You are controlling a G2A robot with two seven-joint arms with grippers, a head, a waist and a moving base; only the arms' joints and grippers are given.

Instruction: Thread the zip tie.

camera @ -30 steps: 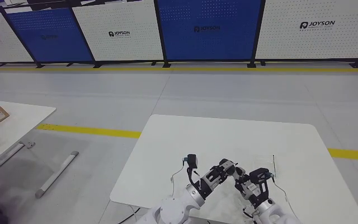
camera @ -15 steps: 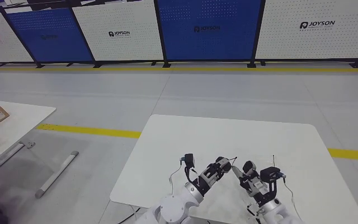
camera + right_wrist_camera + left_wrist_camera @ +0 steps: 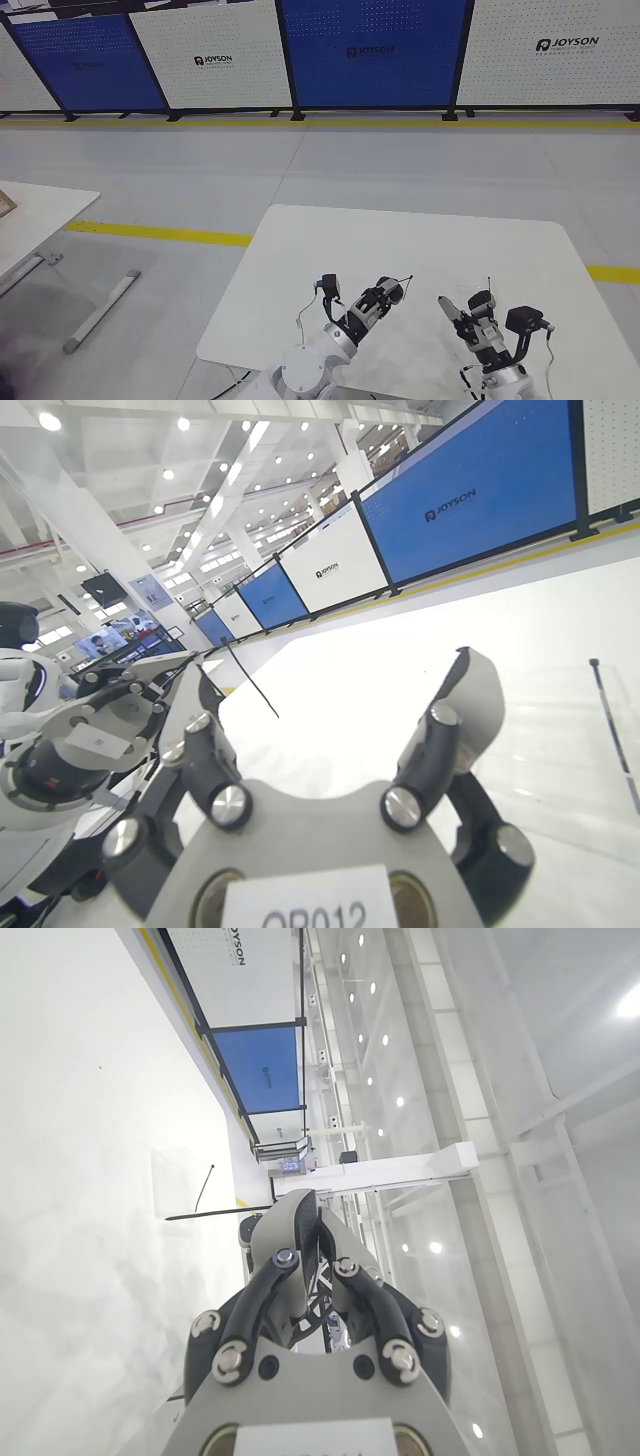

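2 zip ties [image 3: 252,682] [image 3: 607,720], 2 pincers [image 3: 315,1208] [image 3: 332,670] and 2 tables [image 3: 420,240] [image 3: 40,210].

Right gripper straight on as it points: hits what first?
Probably only the partition panels beyond the table: the right gripper points between the zip tie in the left gripper and the spare zip tie lying flat. Depth unclear.

Between left hand [image 3: 386,291] and right hand [image 3: 464,302] — passage, zip tie [image 3: 403,280] jutting in.

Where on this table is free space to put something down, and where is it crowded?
Bare: the far half of the table, beyond both grippers to its far edge. Crowded: the near half, where the left gripper with its zip tie, the right gripper and a loose zip tie sit.
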